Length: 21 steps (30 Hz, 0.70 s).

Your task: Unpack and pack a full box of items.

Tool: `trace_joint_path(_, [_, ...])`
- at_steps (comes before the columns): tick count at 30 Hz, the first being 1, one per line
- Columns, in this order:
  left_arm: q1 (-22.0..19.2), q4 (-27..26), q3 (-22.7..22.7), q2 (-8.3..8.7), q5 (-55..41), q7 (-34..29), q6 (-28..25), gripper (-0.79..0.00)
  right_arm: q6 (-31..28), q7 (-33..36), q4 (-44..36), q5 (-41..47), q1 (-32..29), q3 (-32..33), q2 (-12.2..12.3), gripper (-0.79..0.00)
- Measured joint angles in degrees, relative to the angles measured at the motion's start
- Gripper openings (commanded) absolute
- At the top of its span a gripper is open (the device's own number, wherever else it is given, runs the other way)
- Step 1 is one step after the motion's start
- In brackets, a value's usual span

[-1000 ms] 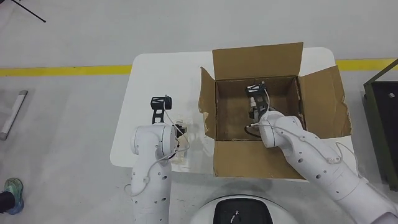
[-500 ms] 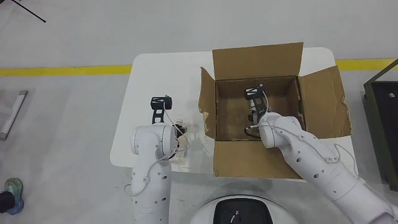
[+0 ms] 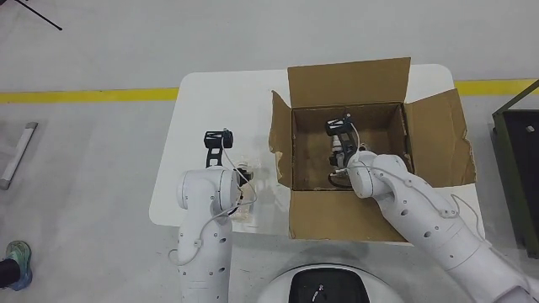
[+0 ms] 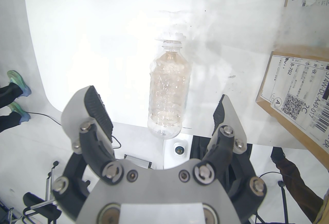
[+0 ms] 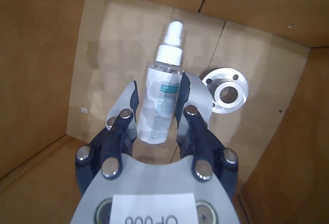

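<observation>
Cardboard box [image 3: 349, 80] on the bench [image 4: 90, 17]: right claw [image 5: 160, 87] part open around a white spray bottle [image 5: 160, 104] mid-body, not yet gripping it; metal flange [image 5: 227, 92] rests beside it. Left claw [image 4: 159, 103] released above a clear bottle [image 4: 168, 91] lying outside.

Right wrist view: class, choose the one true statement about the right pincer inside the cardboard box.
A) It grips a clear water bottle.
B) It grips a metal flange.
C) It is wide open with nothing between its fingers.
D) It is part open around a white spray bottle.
D: the right pincer is part open around the white spray bottle, while the metal flange lies free beside it on the floor of the cardboard box.
</observation>
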Motion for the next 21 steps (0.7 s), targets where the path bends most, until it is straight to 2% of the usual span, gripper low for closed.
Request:
trace_joint_path(2, [0.00,0.00,0.00,0.00,0.00,0.00,0.00,0.000,0.09,0.29,0.17,-0.27,0.13,0.06,-0.13,-0.397])
trace_joint_path(5, [0.00,0.00,0.00,0.00,0.00,0.00,0.00,0.000,-0.06,0.58,0.50,-0.49,0.35,0.03,-0.37,-0.326])
trace_joint_path(8, [0.00,0.00,0.00,0.00,0.00,0.00,0.00,0.000,-0.74,0.42,1.39,-0.34,0.72,-0.06,-0.67,-0.305])
trace_joint_path(15, [0.00,0.00,0.00,0.00,0.00,0.00,0.00,0.000,-1.20,1.04,3.58,-0.80,1.80,-1.31,-1.61,-0.345])
trace_joint_path(19, [0.00,0.00,0.00,0.00,0.00,0.00,0.00,0.000,-1.42,1.43,4.72,-1.08,2.25,-1.71,-2.04,-0.317])
trace_joint_path(21, [0.00,0.00,0.00,0.00,0.00,0.00,0.00,0.000,-1.64,1.61,5.36,-1.20,2.42,-1.86,-2.25,-0.345])
